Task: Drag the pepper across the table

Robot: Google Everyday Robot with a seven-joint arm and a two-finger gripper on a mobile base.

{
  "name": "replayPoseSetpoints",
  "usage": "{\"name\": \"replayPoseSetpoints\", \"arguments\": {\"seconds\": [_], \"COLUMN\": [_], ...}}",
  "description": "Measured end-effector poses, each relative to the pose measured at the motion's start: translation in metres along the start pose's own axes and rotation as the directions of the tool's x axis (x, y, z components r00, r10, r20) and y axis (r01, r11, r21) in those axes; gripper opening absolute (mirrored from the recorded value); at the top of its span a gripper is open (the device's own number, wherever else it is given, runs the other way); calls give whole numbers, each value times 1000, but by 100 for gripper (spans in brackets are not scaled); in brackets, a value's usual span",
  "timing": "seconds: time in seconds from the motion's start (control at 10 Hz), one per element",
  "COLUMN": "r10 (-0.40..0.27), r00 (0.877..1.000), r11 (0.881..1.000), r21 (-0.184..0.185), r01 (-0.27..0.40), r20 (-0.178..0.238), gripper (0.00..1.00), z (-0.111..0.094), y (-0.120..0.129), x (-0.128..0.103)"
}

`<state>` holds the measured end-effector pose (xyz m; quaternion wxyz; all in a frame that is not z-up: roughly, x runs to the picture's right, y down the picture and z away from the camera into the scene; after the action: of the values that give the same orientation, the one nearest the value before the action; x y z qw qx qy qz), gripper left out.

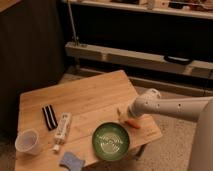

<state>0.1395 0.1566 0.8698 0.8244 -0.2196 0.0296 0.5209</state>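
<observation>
The pepper (132, 123) is a small orange-red tapered piece lying on the light-wood table (90, 97) near its right front edge, just right of the green plate (110, 141). My gripper (126, 116) comes in from the right on a white arm and sits right at the pepper's paler left end, low over the tabletop. The gripper's end hides part of the pepper.
A black striped object (49, 117) and a white tube (62, 131) lie at the table's left middle. A clear plastic cup (27, 142) stands at the front left corner. A blue sponge (71, 161) lies at the front edge. Shelving stands behind.
</observation>
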Motion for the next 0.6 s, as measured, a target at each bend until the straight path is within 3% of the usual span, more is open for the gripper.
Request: {"name": "replayPoseSetpoints", "arguments": {"seconds": [0.1, 0.3, 0.4, 0.6], "r10": [-2, 0, 8, 21], "r00": [1000, 1000, 1000, 1000], "r11": [1000, 1000, 1000, 1000], "r21": [-1, -4, -7, -9], "r01": [2, 0, -8, -21], "r20": [-4, -7, -12, -20], "gripper": [60, 55, 44, 36], "z": [2, 5, 7, 9], "y": [1, 1, 2, 2], "x": [0, 0, 0, 1]}}
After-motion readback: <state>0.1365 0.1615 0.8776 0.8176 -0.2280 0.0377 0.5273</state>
